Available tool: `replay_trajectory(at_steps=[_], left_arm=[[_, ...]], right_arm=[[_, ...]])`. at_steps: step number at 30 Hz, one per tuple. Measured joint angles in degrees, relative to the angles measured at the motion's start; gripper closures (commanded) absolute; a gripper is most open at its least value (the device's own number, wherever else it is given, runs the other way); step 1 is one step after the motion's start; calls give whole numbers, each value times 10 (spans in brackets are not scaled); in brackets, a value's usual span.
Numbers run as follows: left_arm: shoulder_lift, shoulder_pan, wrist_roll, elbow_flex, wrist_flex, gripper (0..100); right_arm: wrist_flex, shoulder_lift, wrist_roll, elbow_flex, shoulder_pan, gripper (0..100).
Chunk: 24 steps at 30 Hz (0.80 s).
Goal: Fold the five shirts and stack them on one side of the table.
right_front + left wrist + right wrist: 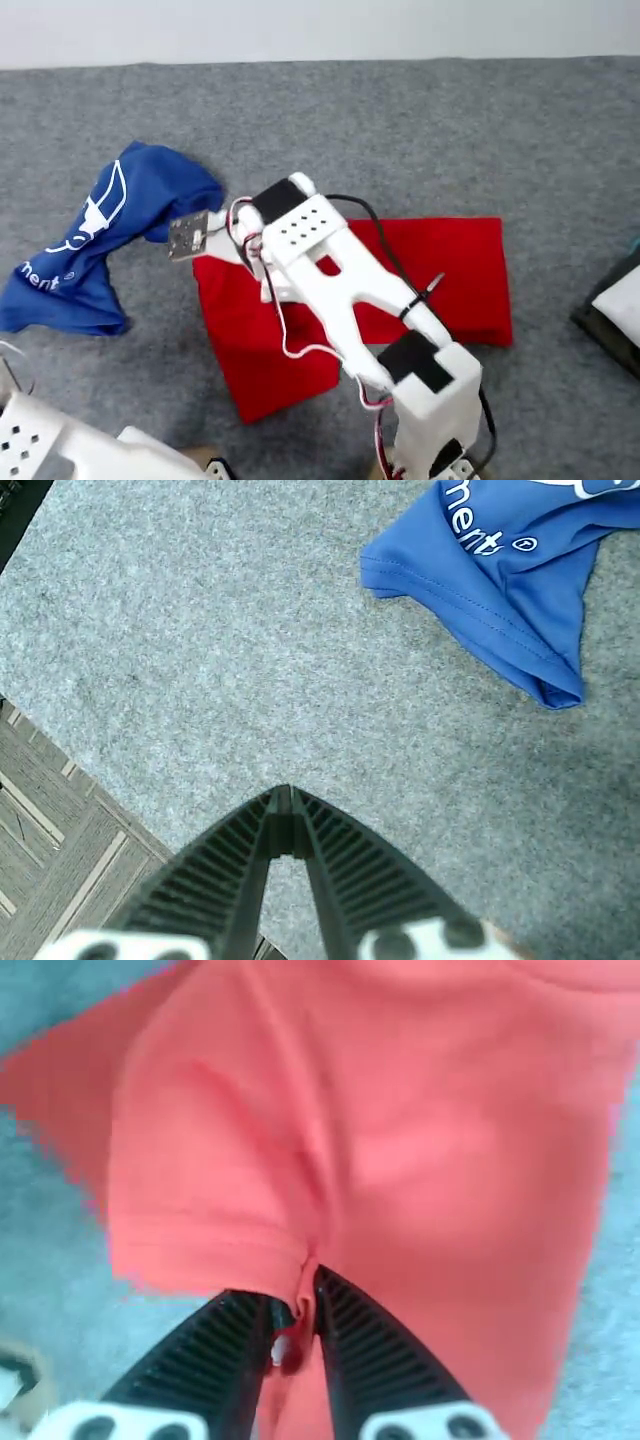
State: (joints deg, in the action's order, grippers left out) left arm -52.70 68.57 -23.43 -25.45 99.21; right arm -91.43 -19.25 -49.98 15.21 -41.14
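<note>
Gray felt point(400, 120): right end effector point(296, 1302) pinches red shirt point(400, 1160), left end effector point(288, 798) clenched.

Middle of the red shirt point(455, 275) hidden under the right arm point(335, 285) at frame centre, blue shirt point(500, 575) cut off by the left wrist view's edge, dark object point(600, 325) cropped at the right edge, unidentifiable, other arm point(40, 440) cropped at lower left

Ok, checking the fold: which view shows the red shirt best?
High view: the red shirt lies spread, an arm across its middle. Right wrist view: a fold pinched in the right gripper. Left wrist view: the blue shirt instead.
</note>
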Motion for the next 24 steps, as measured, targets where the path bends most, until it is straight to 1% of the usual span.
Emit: replay_trajectory(at_steps=[13,18,24], left_arm=[[0,0,0,0,0,997],[0,0,0,-2,0,997],[0,0,0,-37,0,997]], right_arm=[[16,-156,27,154,67,987],[16,-196,29,167,91,987],[16,-230,41,167,118,987]])
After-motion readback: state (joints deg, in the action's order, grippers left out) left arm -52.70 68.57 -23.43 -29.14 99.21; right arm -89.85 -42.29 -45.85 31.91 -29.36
